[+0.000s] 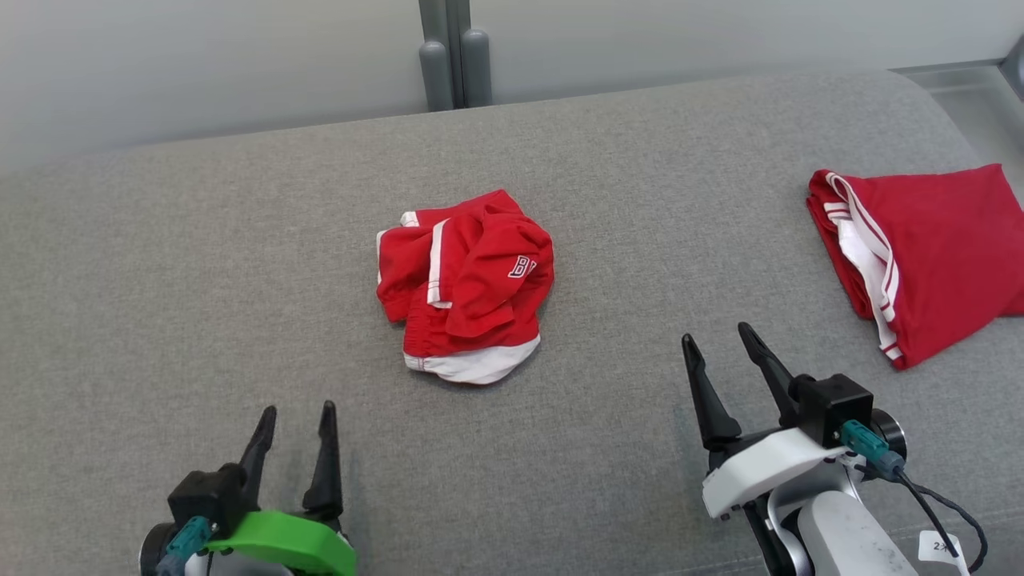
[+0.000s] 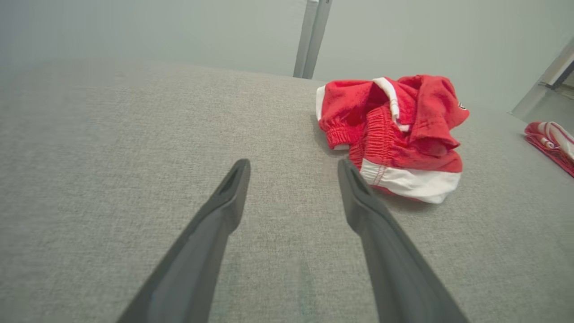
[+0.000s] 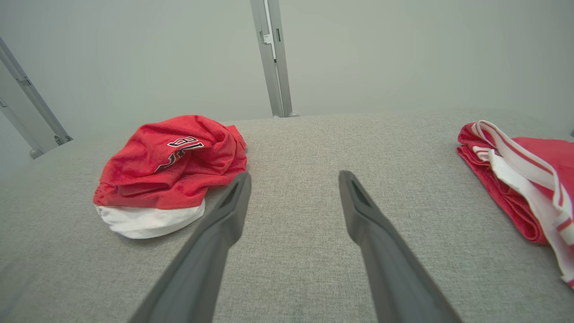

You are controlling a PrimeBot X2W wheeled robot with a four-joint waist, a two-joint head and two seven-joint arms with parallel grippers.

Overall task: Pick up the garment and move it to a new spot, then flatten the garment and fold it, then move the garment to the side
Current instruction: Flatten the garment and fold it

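The left gripper (image 1: 299, 408) and right gripper (image 1: 715, 333) both stand spread and empty. The crumpled red garment (image 1: 468, 284) lies ahead, between them, touching neither. A folded red cloth (image 1: 936, 256) lies off the right gripper's right side.

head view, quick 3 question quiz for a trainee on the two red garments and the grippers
1. True or false: the middle garment is neatly folded.
2. Of the left gripper and the right gripper, which is nearer the side garment? A) left B) right
3. Fill in: the fingers of both grippers are ____, holding nothing.

Key: 1 false, it lies crumpled; 2 B; 3 open.
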